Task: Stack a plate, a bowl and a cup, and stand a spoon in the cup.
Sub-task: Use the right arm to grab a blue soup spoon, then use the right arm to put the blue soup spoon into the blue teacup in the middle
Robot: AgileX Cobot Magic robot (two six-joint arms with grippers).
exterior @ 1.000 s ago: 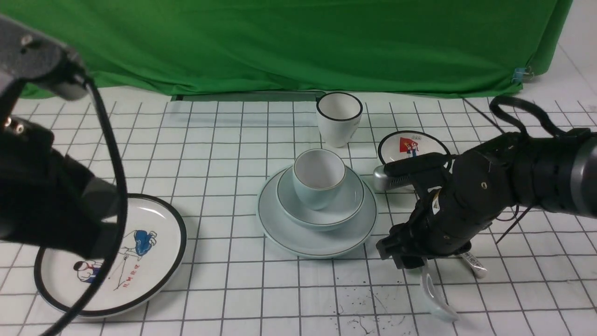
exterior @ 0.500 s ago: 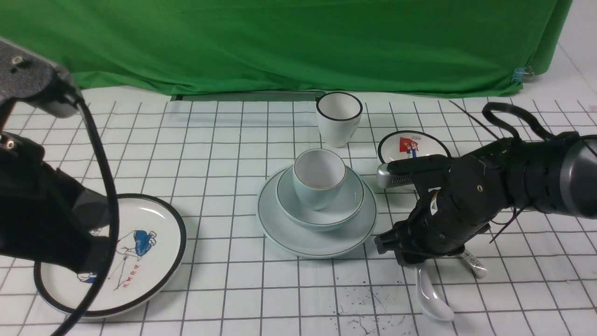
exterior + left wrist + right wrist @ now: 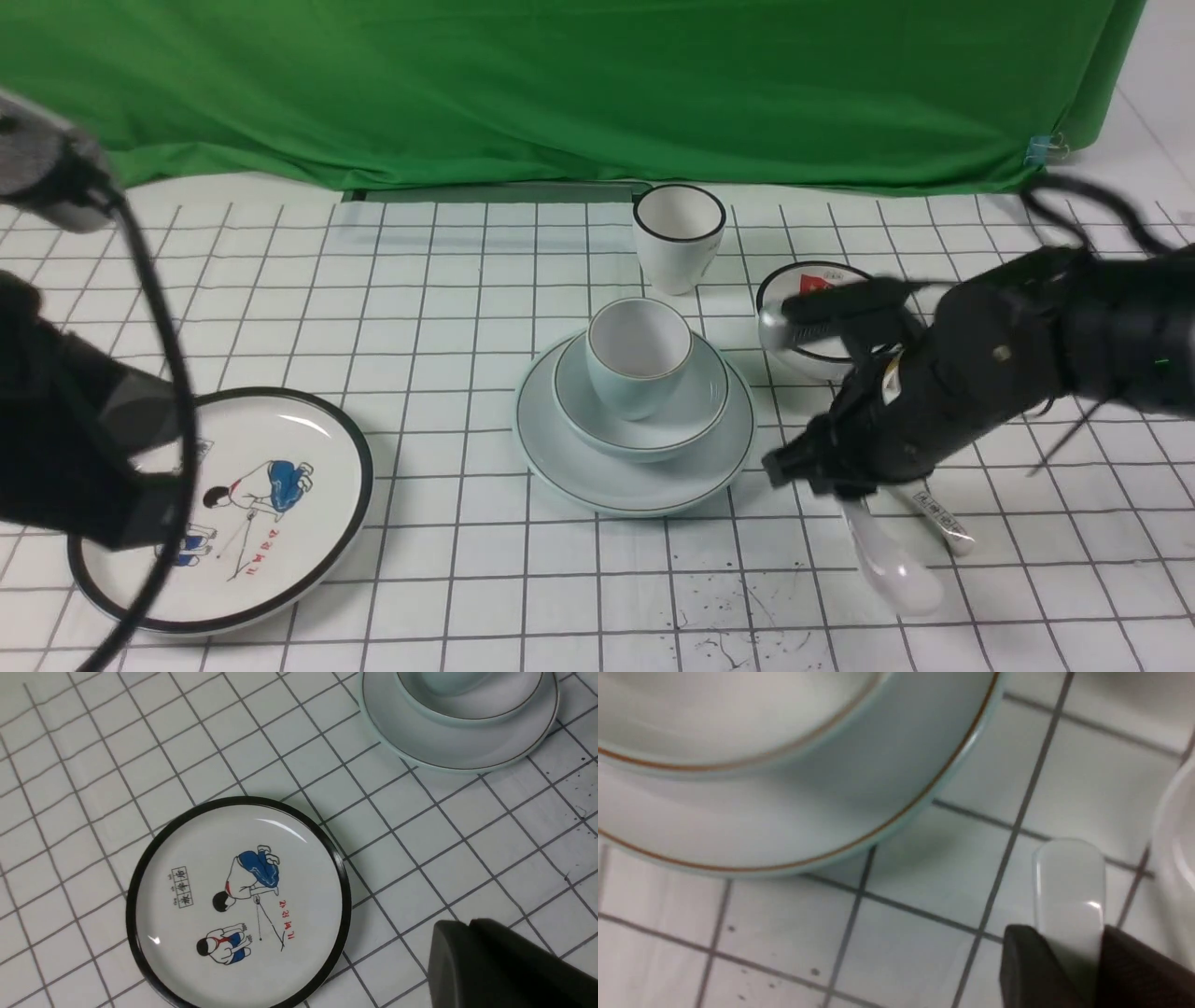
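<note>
The pale blue-green plate lies at the table's middle with the matching bowl on it and the squat cup standing in the bowl. My right gripper is shut on the handle of the plain white spoon, to the right of the plate. The spoon hangs bowl end down, blurred, close over the table. In the right wrist view the spoon handle sticks out between my fingers, beside the plate and bowl. My left gripper is shut and empty.
A black-rimmed cartoon plate lies at front left, also in the left wrist view. A taller black-rimmed white cup stands behind the stack. A small bowl with a red picture and a printed spoon lie by my right arm.
My right gripper has risen and shifted slightly right with the plain spoon, whose bowl end swung up and right. My left arm has drawn back left, uncovering more of the cartoon plate.
</note>
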